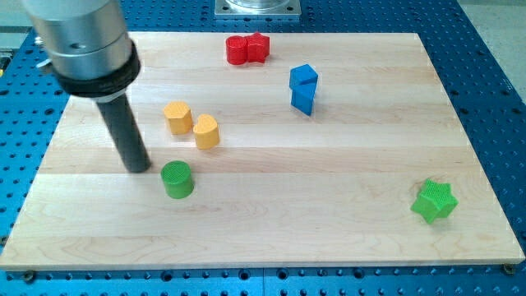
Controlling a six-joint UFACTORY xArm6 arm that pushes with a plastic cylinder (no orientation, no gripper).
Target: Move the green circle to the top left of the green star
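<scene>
We see my tip (140,167), the blunt lower end of a straight matte dark rod with no jaws to part or close, resting on the pale planked wooden board (345,214) just to the view's left of the ribbed green circle (177,179), close beside it though we cannot tell if they touch. The ridged green star (434,201) lies well apart near the view's bottom right. A six-sided and a heart-shaped orange block (191,125) sit side by side just above the circle, a pair of angular blue blocks (303,88) stands near the middle top, and two red blocks (247,49) press together at the view's top.
</scene>
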